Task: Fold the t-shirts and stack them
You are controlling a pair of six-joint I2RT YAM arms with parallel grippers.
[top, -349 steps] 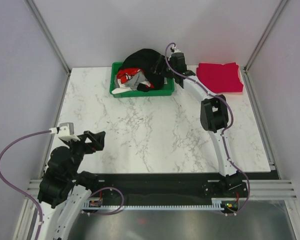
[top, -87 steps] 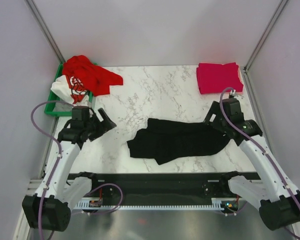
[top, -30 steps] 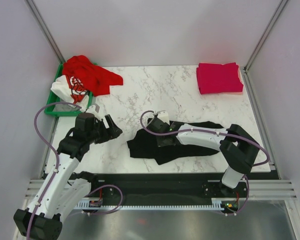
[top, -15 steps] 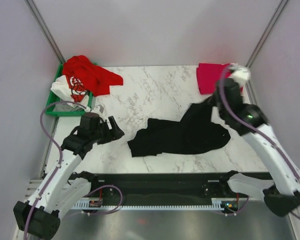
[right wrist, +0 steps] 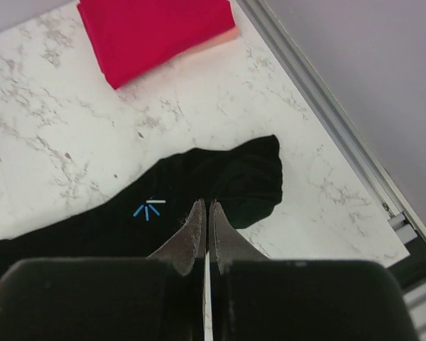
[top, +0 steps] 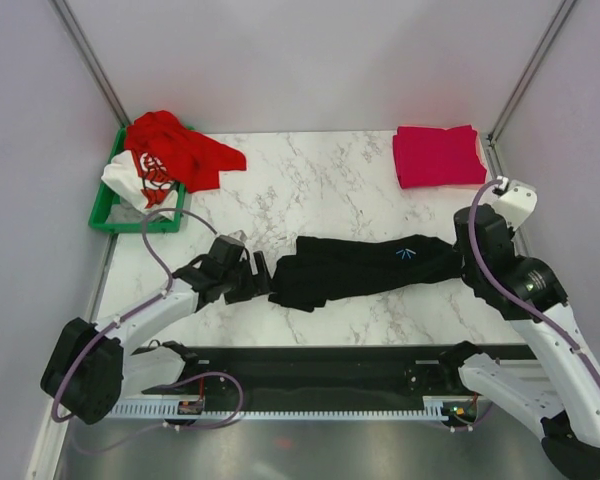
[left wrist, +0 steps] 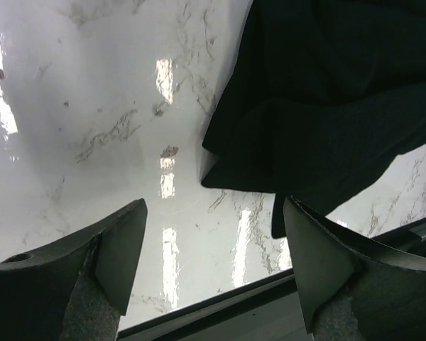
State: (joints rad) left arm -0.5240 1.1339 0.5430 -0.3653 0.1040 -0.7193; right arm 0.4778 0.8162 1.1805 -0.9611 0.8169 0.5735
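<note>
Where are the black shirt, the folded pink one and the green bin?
black t-shirt [top: 370, 268]: top external view, middle of the spread cloth.
crimson-pink t-shirt [top: 438, 156]: top external view, centre of the folded cloth.
green bin [top: 104, 203]: top external view, its left wall.

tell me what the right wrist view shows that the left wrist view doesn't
Only the right wrist view: the folded crimson-pink t-shirt, a small blue mark on the black t-shirt, and the right gripper with fingers together above that cloth. Only the left wrist view: the left gripper, fingers wide apart, beside the shirt's rumpled end near the front edge of the table. Both: the black t-shirt lying on the marble table.
</note>
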